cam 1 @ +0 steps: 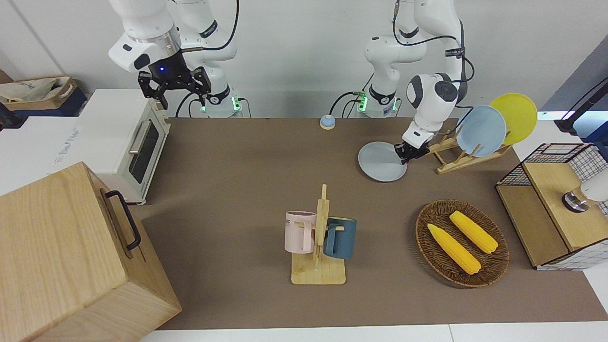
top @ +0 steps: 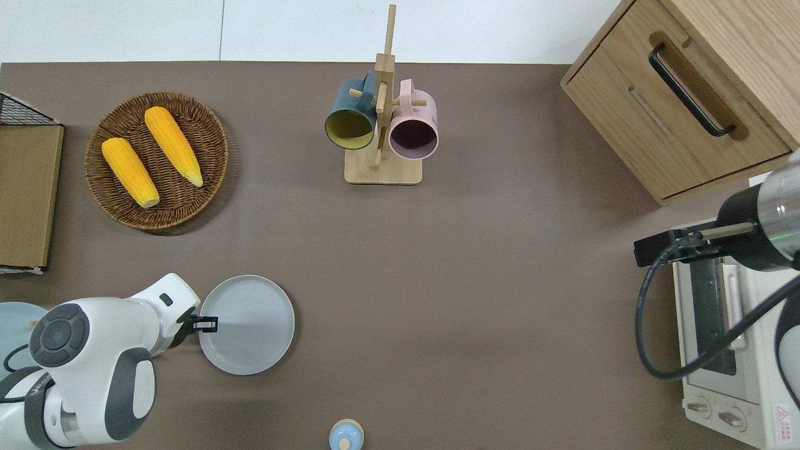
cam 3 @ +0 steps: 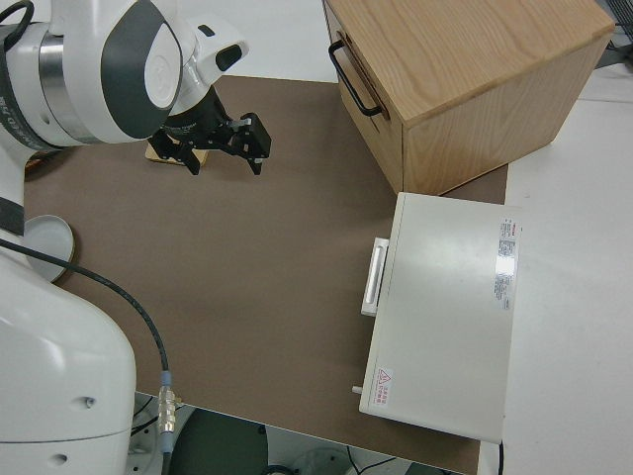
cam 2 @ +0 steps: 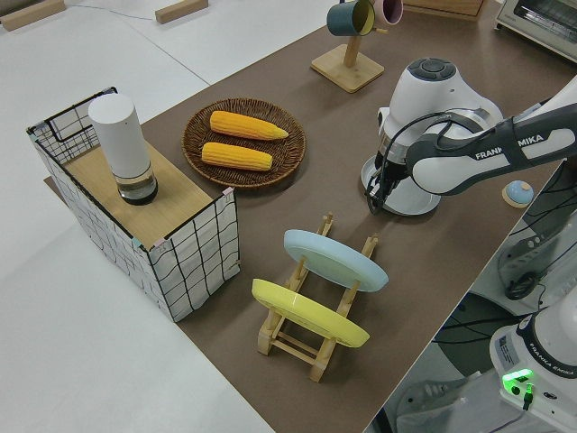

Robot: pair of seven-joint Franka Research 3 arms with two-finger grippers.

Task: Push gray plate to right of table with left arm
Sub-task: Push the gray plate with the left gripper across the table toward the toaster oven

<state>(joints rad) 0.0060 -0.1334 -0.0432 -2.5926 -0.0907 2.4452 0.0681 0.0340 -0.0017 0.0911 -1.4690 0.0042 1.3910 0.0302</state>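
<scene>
I see the gray plate (top: 247,325) lying flat on the table (top: 475,300), toward the left arm's end and near the robots' edge. My left gripper (top: 208,324) is low at the plate's rim, on the side facing the left arm's end of the table. Its fingers look drawn close together; I cannot tell whether they have hold of the rim, or their tips only touch it or sit just over it. The left arm (cam 1: 434,102) bends down steeply to reach there.

Beside the plate, closer to the left arm's end, a wooden rack (cam 1: 456,156) holds a blue plate (cam 1: 480,130) and a yellow plate (cam 1: 515,116) on edge. Farther from the robots than the gray plate sits a wicker basket (top: 215,159) with two corn cobs (top: 150,156) in it. A wire crate (cam 2: 194,257) with a wooden lid stands at the table's end, a white cylinder (cam 2: 119,144) on top.

Mid-table, far from the robots, a wooden stand (top: 382,165) carries a dark blue mug (top: 350,122) and a pink mug (top: 414,128). A small blue bell (top: 345,434) sits at the robots' edge.

Toward the right arm's end are a wooden cabinet (cam 1: 66,256) with a black handle and a white toaster oven (cam 1: 126,142). The right arm is parked, its right gripper (cam 1: 175,85) spread open and holding nothing.
</scene>
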